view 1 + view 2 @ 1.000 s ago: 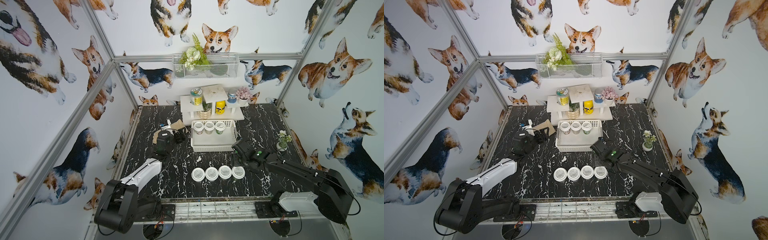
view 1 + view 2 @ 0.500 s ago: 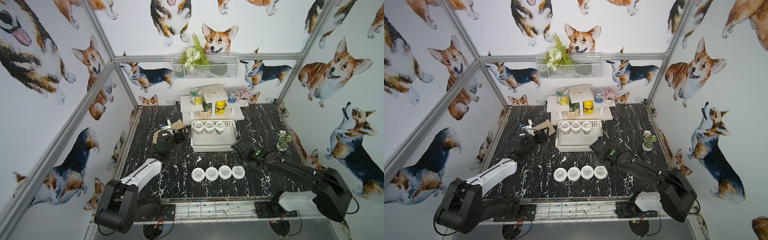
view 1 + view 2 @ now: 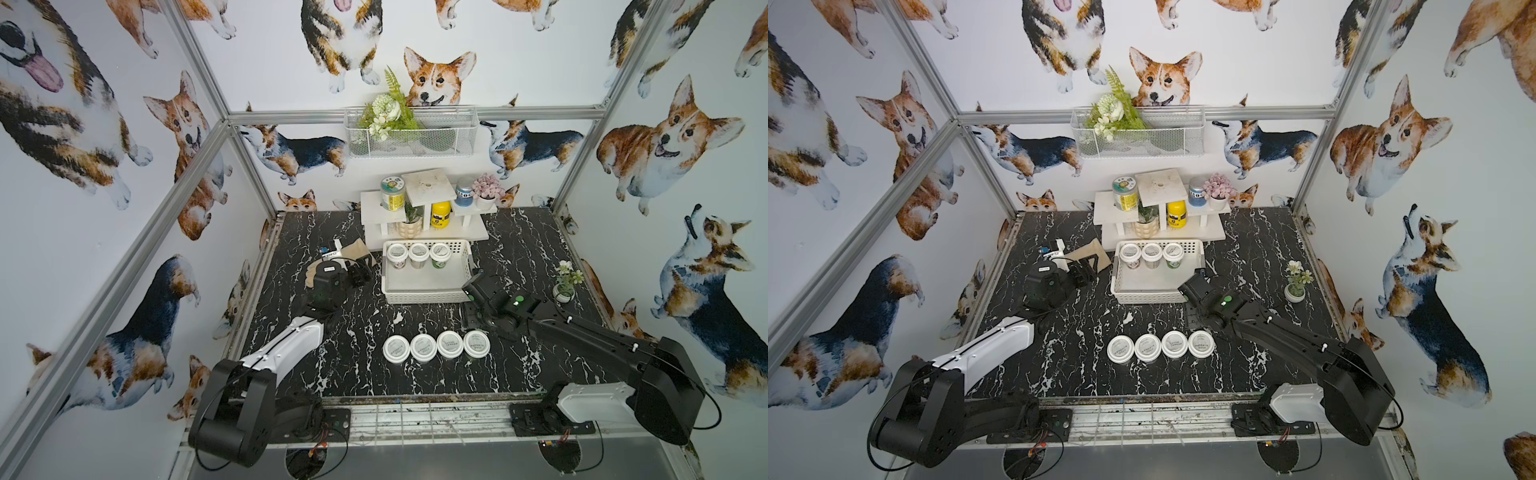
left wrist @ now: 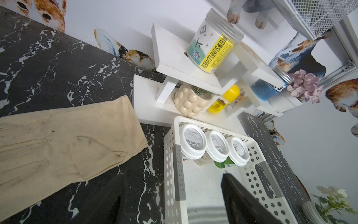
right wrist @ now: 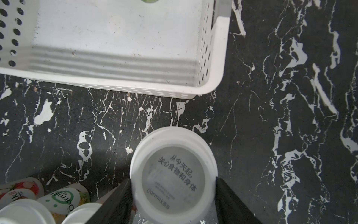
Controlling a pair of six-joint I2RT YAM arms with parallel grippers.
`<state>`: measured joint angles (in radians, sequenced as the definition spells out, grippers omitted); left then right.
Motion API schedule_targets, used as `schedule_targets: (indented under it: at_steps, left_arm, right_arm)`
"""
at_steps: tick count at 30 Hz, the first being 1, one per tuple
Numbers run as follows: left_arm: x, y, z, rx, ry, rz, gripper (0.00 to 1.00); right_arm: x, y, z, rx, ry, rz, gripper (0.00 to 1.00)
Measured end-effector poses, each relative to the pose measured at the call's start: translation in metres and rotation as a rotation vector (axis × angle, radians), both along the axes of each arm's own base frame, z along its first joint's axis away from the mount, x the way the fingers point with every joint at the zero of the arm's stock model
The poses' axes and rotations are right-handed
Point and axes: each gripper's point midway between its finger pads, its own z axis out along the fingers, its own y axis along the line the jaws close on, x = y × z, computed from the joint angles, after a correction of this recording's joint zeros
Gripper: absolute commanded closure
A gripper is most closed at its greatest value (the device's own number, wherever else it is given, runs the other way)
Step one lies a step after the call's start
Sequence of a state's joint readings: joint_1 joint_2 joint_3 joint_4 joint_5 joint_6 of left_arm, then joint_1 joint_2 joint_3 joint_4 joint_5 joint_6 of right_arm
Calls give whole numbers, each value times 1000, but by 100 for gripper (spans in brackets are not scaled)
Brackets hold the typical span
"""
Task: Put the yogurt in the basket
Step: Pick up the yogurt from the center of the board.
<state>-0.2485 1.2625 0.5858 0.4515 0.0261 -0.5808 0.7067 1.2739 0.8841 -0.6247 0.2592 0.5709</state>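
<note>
— While stretched low and slantwise from the near right corner, ends in the right gripper pointing straight down at the black marble table, just off the near right corner of the basket. Forearm close to level, wrist turned downward.

— Pinching anything?

— Clamped on one yogurt jar, with a black finger pressed to each side of its white lid. Hidden under the wrist in both top views.

— Resting on the marble or lifted?

— Cannot tell. Sits outside the basket in any case, between its front wall and the right end of the row of four jars.

— And the others?

— Lined up side by side along the basket's far wall, three jars, upright, lids up. Bare white floor in front of them.

— Left side?

— Rises from the near left corner on a white link, bends at the elbow and reaches forward toward the basket's left wall. Holds the left gripper at the edge of a beige glove, just beside the basket, fingers spread apart with nothing between them.
</note>
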Motion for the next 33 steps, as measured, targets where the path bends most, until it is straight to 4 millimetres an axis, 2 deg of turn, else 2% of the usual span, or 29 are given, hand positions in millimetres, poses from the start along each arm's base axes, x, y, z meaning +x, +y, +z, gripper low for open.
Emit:
schedule_targets:
  at_steps: [9, 20, 27, 33]
  left_arm:
    - [0, 0, 0, 0, 0, 0, 18]
    - [0, 0, 0, 0, 0, 0, 18]
    - [0, 0, 0, 0, 0, 0, 18]
    - [0, 0, 0, -1, 1, -2, 18]
  right_arm:
    - [1, 13, 24, 62, -4, 31, 32]
    - [7, 41, 80, 210, -47, 91, 31]
    - [26, 50, 103, 211, -81, 108, 30]
    - [55, 37, 110, 189, -104, 71, 31]
